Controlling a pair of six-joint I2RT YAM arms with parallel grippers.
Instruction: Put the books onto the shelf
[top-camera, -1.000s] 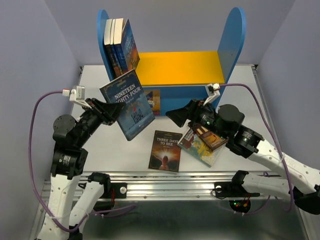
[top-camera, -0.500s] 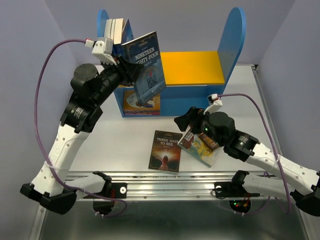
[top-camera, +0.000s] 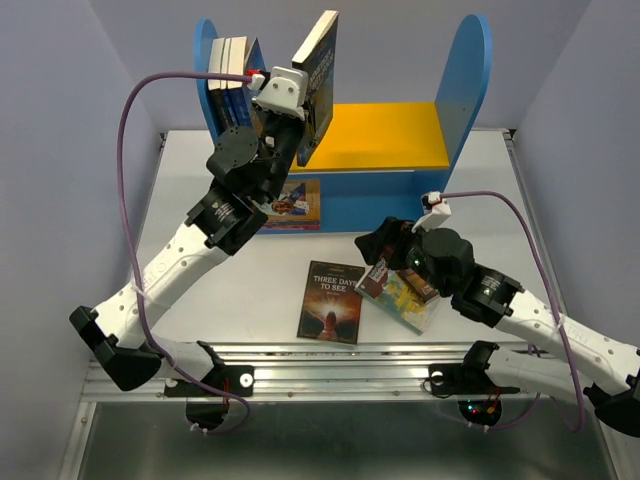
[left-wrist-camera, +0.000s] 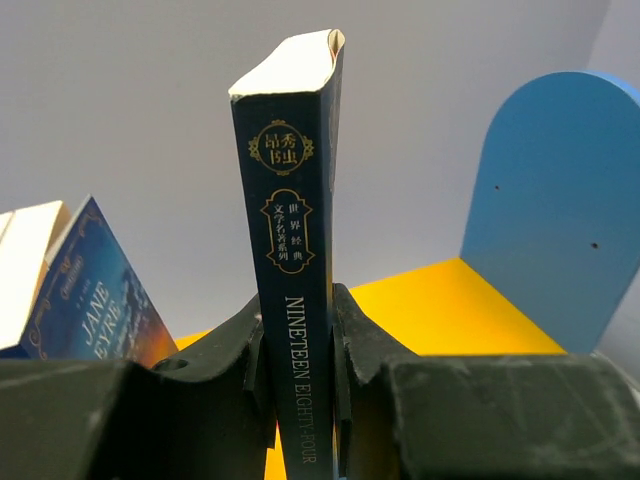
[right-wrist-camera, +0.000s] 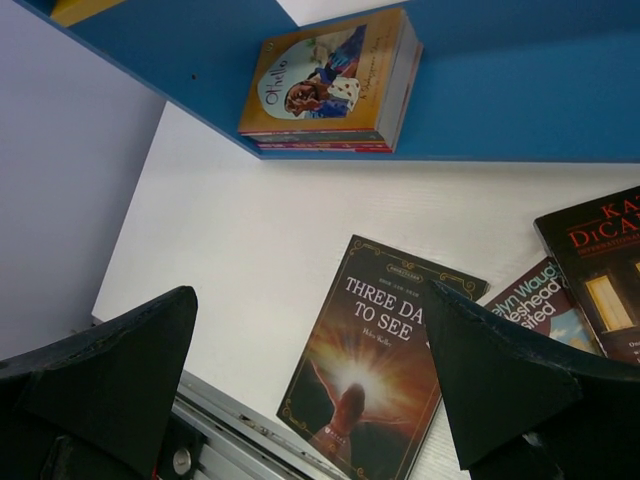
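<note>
The left pincer clamps Nineteen Eighty-Four near upright, long axis vertical, above the left end of the yellow upper board, just right of the standing books. The right pincer gapes wide over Three Days to See.

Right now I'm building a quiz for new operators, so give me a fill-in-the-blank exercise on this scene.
1. The dark-blue paperback clamped in the left end effector is titled Nineteen ___.
2. The right end effector has its jaws ___.
3. The orange Othello paperback lies in the ___ compartment of the blue-sided wooden shelf.
Missing words: Eighty-Four; open; lower.
</note>
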